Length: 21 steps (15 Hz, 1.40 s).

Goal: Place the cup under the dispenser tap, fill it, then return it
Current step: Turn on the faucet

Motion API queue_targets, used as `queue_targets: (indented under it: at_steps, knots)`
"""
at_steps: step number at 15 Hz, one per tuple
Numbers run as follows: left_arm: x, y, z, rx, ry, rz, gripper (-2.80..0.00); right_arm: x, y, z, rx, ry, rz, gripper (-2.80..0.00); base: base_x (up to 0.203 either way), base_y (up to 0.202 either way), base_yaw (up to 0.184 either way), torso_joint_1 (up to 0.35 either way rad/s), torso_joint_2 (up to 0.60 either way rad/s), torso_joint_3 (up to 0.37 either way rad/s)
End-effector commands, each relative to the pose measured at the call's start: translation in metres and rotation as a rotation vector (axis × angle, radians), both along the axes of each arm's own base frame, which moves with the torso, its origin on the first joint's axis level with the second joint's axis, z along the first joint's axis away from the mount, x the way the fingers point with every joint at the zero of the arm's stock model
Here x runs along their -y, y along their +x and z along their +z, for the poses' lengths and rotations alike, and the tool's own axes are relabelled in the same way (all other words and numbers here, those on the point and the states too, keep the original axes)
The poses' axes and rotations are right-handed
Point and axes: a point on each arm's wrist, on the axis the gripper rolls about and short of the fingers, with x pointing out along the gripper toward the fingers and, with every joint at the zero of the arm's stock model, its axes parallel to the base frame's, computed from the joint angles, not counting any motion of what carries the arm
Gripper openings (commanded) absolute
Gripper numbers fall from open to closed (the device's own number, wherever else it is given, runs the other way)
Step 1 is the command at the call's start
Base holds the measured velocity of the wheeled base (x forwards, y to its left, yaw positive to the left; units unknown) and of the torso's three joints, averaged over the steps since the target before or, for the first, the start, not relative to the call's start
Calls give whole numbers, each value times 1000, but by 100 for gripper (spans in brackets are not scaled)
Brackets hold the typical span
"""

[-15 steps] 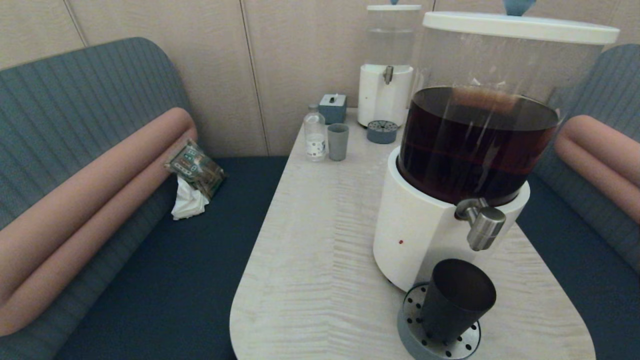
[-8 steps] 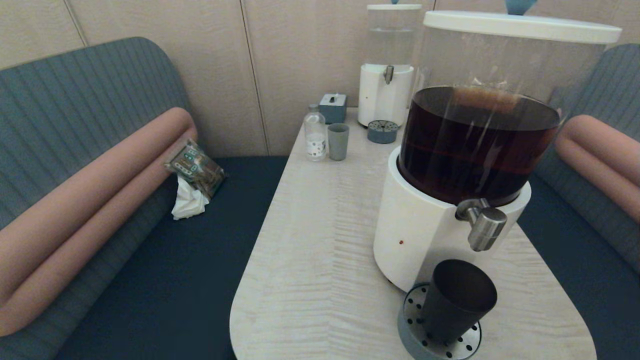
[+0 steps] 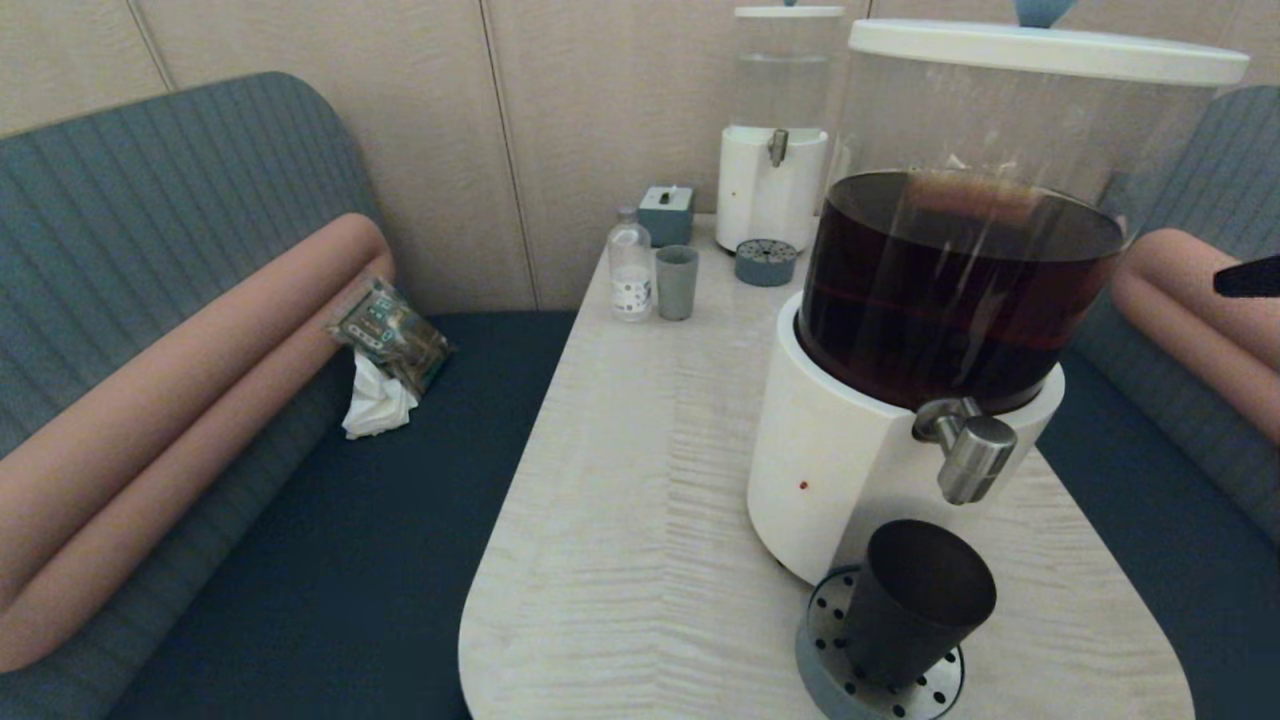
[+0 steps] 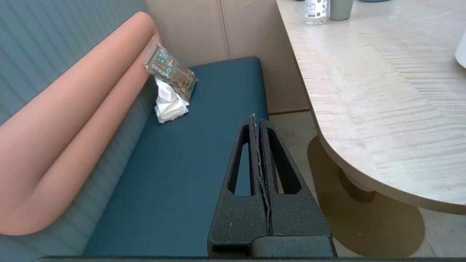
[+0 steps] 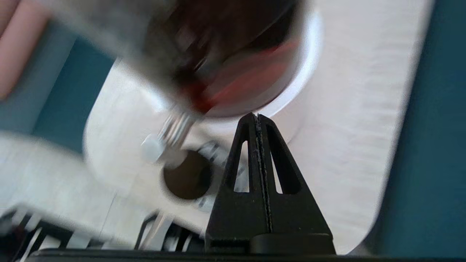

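Observation:
The black cup (image 3: 915, 605) stands upright on a round perforated drip tray (image 3: 815, 660), just below the steel dispenser tap (image 3: 968, 455) of the white-based dispenser (image 3: 830, 470) with dark brown liquid. Only the tip of my right gripper (image 3: 1248, 278) shows, at the right edge, high beside the tank and well apart from the cup. In the right wrist view it (image 5: 257, 117) is shut and empty, looking down on the cup (image 5: 187, 175) and tap (image 5: 174, 131). My left gripper (image 4: 256, 118) hangs shut and empty over the blue bench seat, left of the table.
At the table's far end stand a pale grey-green cup (image 3: 676, 283), a small bottle (image 3: 630, 266), a tissue box (image 3: 665, 215), a clear-liquid dispenser (image 3: 775, 130) and its drip tray (image 3: 765, 263). A packet and a tissue (image 3: 390, 345) lie on the left bench.
My right gripper's tip has come into the head view at the right edge and is moving. The cup has stayed on its tray under the tap.

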Motion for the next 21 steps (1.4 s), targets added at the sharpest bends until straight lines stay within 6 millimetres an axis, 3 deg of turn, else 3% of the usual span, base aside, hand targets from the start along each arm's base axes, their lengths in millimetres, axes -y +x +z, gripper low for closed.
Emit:
queue_targets:
  at_steps: [1,9,21]
  knots:
    - [0,3,-11,-41,0,0,-280,-4,-3,-2,-16,1,33,-280,0,0,0,0,0,0]
    - [0,3,-11,-41,0,0,-280,-7,2,-16,-72,-10,51,-280,0,0,0,0,0,0]
    - [0,3,-11,-41,0,0,-280,-10,8,-17,-85,20,114,-280,0,0,0,0,0,0]
